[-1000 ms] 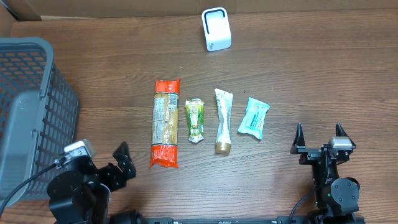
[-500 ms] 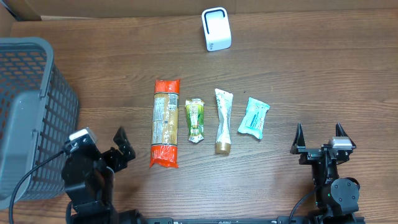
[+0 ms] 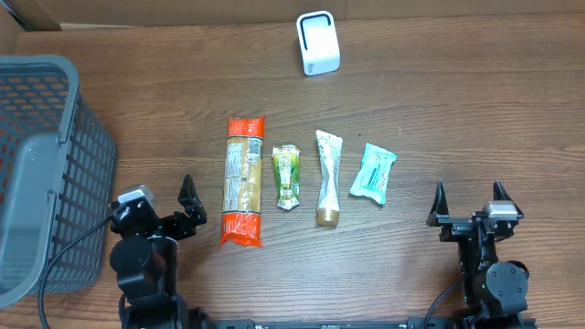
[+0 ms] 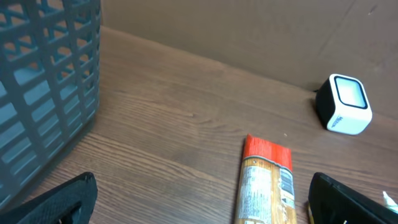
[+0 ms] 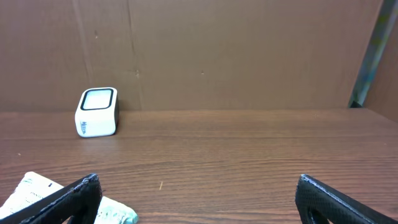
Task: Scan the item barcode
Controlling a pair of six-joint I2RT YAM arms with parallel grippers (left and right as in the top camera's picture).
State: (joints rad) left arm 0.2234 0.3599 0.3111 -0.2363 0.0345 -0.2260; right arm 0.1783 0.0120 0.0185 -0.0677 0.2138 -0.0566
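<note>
Judged as the opening step: choosing and reaching for an item, with none lifted yet. Looks to favour the left gripper (image 3: 192, 203), angled toward the orange-ended pasta packet (image 3: 243, 180) and parked just beside its near end, well short of the scanner (image 3: 318, 42). Jaws wide apart, clamped on nothing. Same for the right gripper (image 3: 469, 194): jaws spread wide, empty, well to the right of the scanner on its near side, pointed straight up the wooden table (image 3: 475, 100).

Next move, as a guess: close in over one packet, pinch across its narrow width, lift, then carry toward the scanner and turn the printed code to face its window. Calls for care with flat, crinkly wrapping lying flush on the wood — easy to skid rather than grip. Cannot tell from here which face of any item carries the barcode.

Counted: one scanner, toward the far edge of the table. Four items in a row on the near side of the scanner, apart from one another — the pasta packet leftmost, then a small green sachet (image 3: 287, 176), a pale tube (image 3: 328, 177) almost straight in front of the scanner, and a light blue-green pouch (image 3: 373, 171) to the right. One grey basket (image 3: 46, 164), far to the left of the scanner. Two grippers.
</note>
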